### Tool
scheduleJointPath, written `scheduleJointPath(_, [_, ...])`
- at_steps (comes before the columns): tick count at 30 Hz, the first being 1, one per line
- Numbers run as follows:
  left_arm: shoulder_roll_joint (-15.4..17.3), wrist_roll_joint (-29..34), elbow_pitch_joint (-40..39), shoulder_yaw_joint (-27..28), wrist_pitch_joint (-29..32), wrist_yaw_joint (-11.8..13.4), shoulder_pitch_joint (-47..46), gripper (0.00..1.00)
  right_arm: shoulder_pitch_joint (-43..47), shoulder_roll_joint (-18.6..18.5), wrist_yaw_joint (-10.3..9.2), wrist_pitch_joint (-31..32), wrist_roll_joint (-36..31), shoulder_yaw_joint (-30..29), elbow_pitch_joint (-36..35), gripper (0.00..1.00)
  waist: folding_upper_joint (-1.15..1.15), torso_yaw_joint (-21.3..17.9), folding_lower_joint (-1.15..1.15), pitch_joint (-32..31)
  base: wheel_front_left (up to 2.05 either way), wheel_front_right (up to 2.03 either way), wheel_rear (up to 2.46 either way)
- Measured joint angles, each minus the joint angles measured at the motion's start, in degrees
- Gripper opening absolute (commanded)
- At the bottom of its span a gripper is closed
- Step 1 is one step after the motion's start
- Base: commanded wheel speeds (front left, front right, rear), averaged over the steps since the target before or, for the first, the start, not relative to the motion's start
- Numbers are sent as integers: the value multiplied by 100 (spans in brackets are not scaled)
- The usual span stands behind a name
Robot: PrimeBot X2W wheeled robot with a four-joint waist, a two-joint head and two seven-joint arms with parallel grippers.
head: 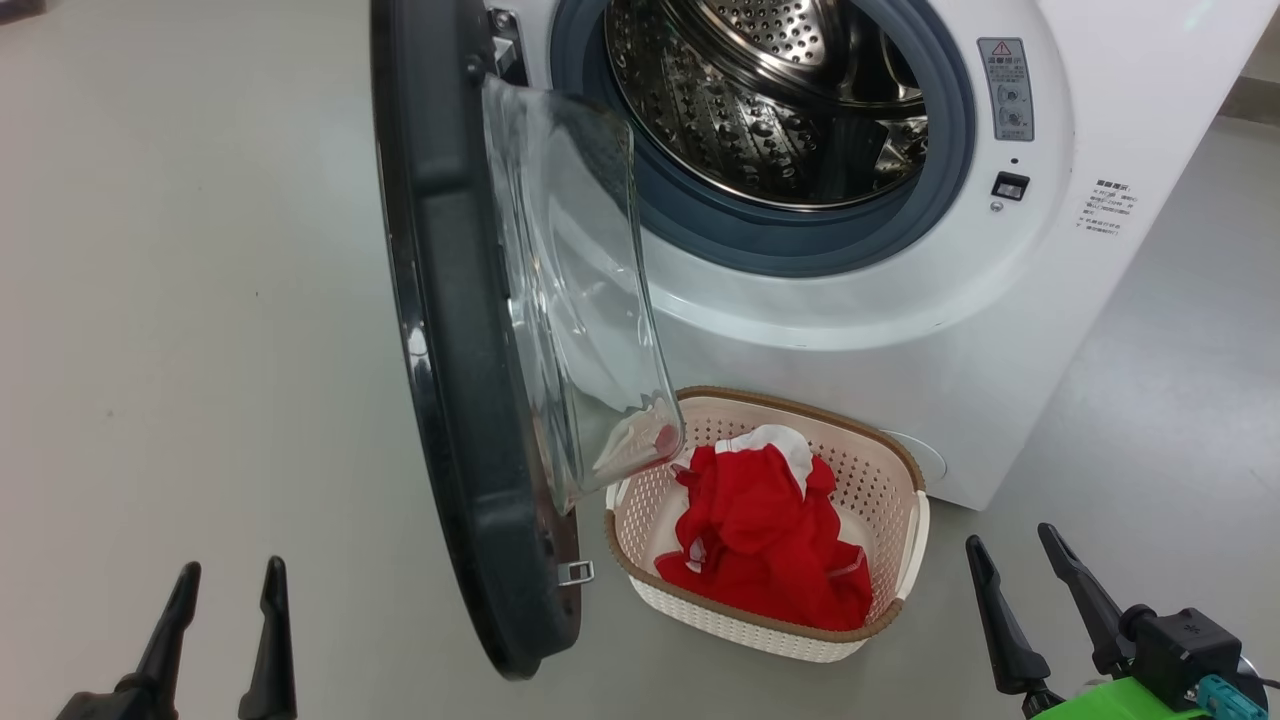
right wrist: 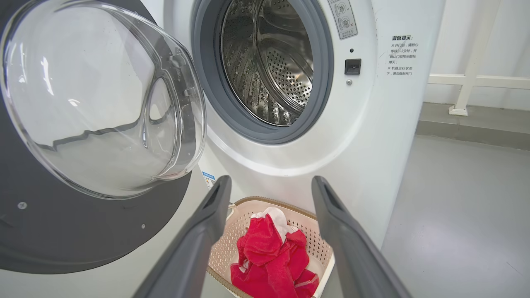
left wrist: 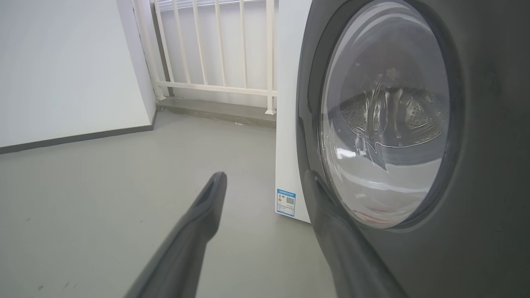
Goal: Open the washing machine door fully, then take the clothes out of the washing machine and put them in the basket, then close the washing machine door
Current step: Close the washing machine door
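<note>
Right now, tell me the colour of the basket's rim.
Brown with a woven look, on the cream-white basket; the head view shows it best.

The left end effector (head: 232, 566), at seven o'clock in the head view, has two long matte black fingers (head: 168, 625) tapering to blunt tips. The right end effector (head: 1008, 536), at five o'clock, has the same fingers, set in a black block (head: 1185, 645) above a bright green housing (head: 1120, 700) with a teal connector (head: 1218, 692). In the wrist views each finger has a shallow slot near its tip.

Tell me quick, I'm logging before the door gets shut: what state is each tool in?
Left tool: open, holding nothing.
Right tool: open, holding nothing.
</note>
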Motion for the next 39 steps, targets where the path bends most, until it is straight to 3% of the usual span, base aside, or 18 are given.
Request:
scheduleJointPath(5, [-3,-44,-83,-11,0,0,0,100,-1,0,0,0,0,0,0,100,0,-1,0,-5,0,0,0])
scheduleJointPath(9, [-3,-482,-157,-68,0,0,-18,100,-1,1,0,0,0,2,0,100,0,-7,0,-8,0,0,0])
scheduleJointPath(10, [-1,-644,-169,-98,0,0,-46,88,-2,1,0,0,0,2,0,100,0,-8,0,-10,0,0,0])
scheduleJointPath(12, [59,-1006,-219,-141,0,0,-120,38,-5,3,0,0,0,8,2,100,0,-14,0,-9,0,0,0])
scheduleJointPath(13, [127,-1238,-221,-179,0,0,-191,25,-9,4,0,0,0,11,2,100,0,-19,0,-8,0,0,0])
scheduleJointPath(14, [243,-1415,-241,-233,0,0,-266,5,-12,4,0,0,0,12,1,100,0,-25,0,-6,0,0,0])
scheduleJointPath(15, [361,-1650,-263,-285,0,0,-350,0,-13,7,0,0,0,14,2,100,0,-31,0,-1,0,0,0])
scheduleJointPath(16, [361,-1650,-263,-285,0,0,-350,0,-13,7,0,0,0,14,2,100,0,-31,0,-1,0,0,0])
scheduleJointPath(23, [1187,-3574,-380,-710,-2,0,-814,0,-16,11,0,0,0,70,2,100,0,-100,0,28,0,0,0])
scheduleJointPath(30, [2028,-5551,-732,-1809,-16,0,-1029,0,-19,9,0,0,0,93,1,100,0,-188,0,83,0,0,0])
scheduleJointPath(39, [2726,-6923,-1224,-2629,1,0,-1335,0,-37,-8,0,0,0,107,-19,100,0,-306,0,199,0,0,0])
